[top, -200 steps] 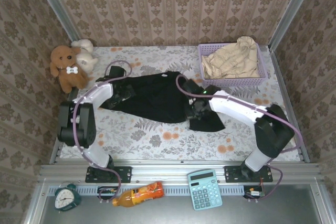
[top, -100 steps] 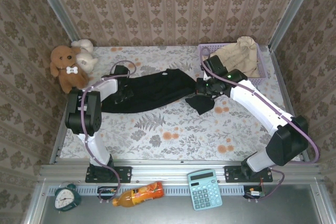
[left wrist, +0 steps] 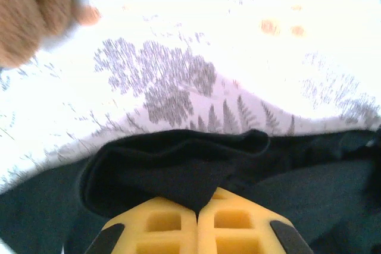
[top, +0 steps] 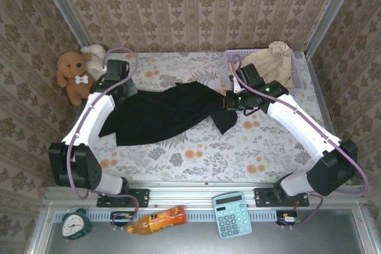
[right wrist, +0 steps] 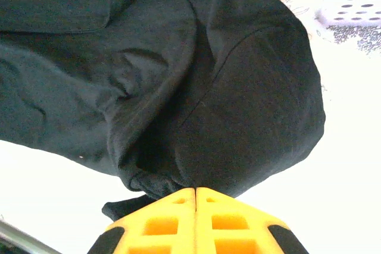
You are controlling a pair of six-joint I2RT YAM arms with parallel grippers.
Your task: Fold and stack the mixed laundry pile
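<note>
Since the earlier frame the left arm has swung out toward the far-left corner of the table [top: 196, 153], carrying the left gripper [top: 121, 89] and the left end of the black garment [top: 161, 114] with it, while the right gripper [top: 228, 100] has risen and moved a little closer to the lavender basket [top: 299, 84]. In the left wrist view the left gripper [left wrist: 196, 209] has its yellow fingers pressed together with a fold of the black garment [left wrist: 178, 171] pinched between them. In the right wrist view the right gripper [right wrist: 195, 190] is likewise clamped tight on a bunched edge of the black garment [right wrist: 178, 87]. The black garment stretches between the two grippers across the far half of the table, with a loose tail hanging below the right gripper. The beige garment [top: 268, 66] lies heaped in the basket at the far-right corner. The plush toys [top: 74, 75] sit in the far-left corner, just beside the left gripper.
</note>
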